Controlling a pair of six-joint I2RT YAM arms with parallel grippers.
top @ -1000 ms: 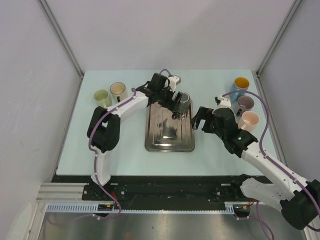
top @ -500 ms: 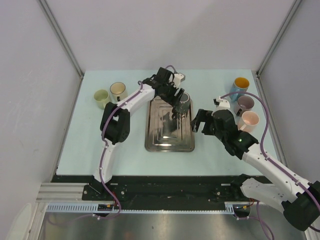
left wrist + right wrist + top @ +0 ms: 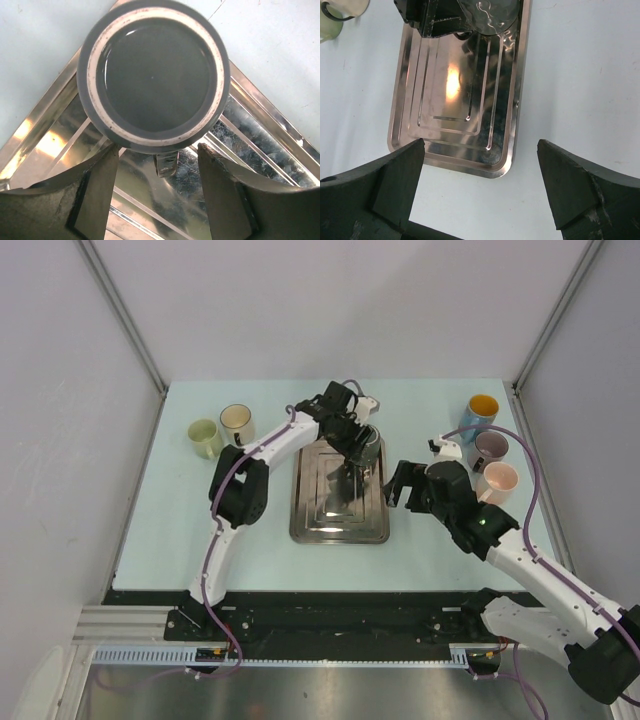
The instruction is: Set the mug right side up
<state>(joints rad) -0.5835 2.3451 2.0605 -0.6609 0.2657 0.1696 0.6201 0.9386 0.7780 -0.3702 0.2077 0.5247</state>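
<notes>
A dark grey mug [image 3: 366, 444] stands upside down in the far right corner of the steel tray [image 3: 340, 534]. In the left wrist view its base [image 3: 152, 75] faces up, with a pale ring, and its handle [image 3: 167, 162] points toward the gripper. My left gripper [image 3: 350, 448] is open just beside the mug, its fingers [image 3: 100, 190] spread either side of the handle and apart from it. My right gripper [image 3: 398, 480] is open and empty above the table at the tray's right edge. In the right wrist view the mug [image 3: 490, 15] shows at the top.
A green mug [image 3: 203, 435] and a cream mug [image 3: 237, 421] stand upright at the back left. A blue mug [image 3: 482, 408], a brown mug [image 3: 491, 447] and a pink mug [image 3: 499, 481] stand at the right. The tray's near part [image 3: 450, 115] holds nothing.
My left arm has swung its elbow and wrist to the right while its gripper stays at the mug. The right arm has barely moved.
</notes>
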